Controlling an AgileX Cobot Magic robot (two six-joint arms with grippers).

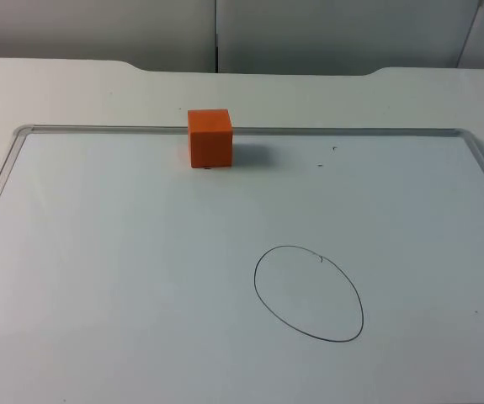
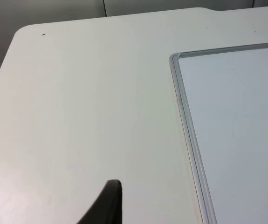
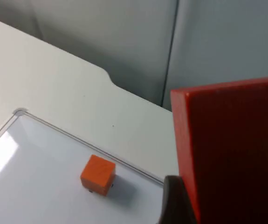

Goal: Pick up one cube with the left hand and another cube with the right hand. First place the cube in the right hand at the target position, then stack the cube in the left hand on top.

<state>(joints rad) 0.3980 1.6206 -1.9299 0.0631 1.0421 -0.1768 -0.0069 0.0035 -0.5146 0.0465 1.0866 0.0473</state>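
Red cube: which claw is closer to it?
Right. The right claw grips the red cube; the left claw is over the table beside the whiteboard frame.

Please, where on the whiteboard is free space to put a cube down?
Free: inside the drawn circle, and the whiteboard between it and the frame. Occupied: the far edge, where the orange cube sits. The right gripper holds a red cube.

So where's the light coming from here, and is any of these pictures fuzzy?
Top view: the orange cube casts a soft shadow toward the picture's right, so the light falls from the left. Right wrist view: the close red cube looks blurred and the whiteboard shows pale glare. Left wrist view: evenly lit.
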